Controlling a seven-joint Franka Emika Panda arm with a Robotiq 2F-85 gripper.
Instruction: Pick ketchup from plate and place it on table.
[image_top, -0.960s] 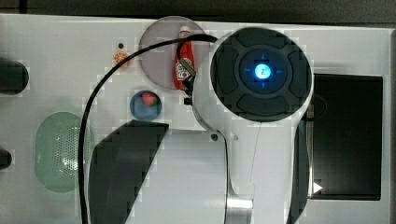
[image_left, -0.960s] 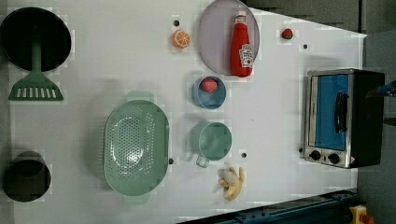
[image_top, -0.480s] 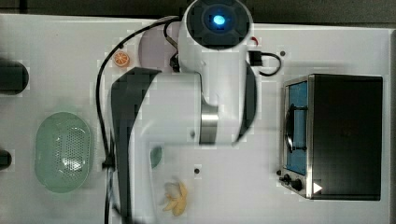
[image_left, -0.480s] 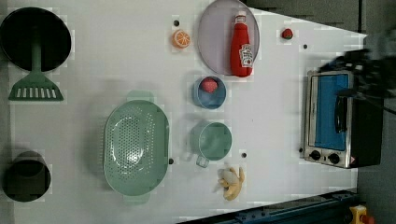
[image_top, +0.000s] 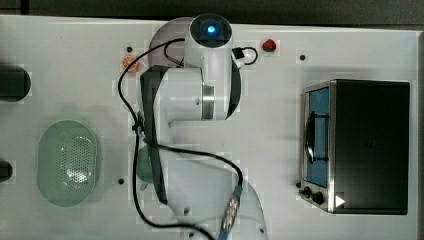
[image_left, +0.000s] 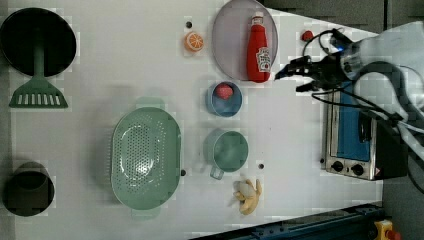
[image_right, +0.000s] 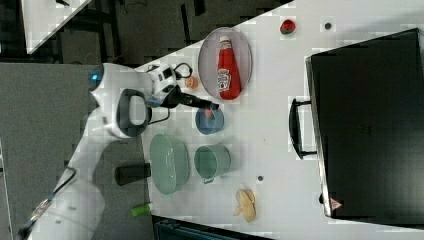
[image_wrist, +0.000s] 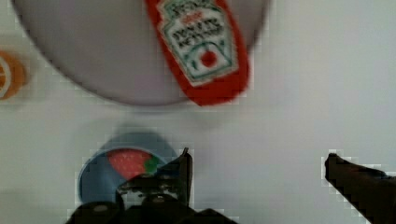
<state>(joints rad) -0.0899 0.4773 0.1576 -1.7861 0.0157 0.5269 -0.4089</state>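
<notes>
While the gripper (image_wrist: 257, 175) hangs spread wide and grasping nothing, its two dark fingers (image_wrist: 180, 170) stand far apart over bare table (image_left: 125, 65), just off the plate's edge and touching nothing; the table is broad and white with a few dark dots; the plate (image_left: 230, 42), pale lilac-grey, lies near the table's far edge; the ketchup (image_left: 258, 49) lies flat on the plate, base at the rim nearest the gripper; beside the plate sit a blue dish (image_left: 223, 99) and an orange slice (image_left: 194, 41).
</notes>
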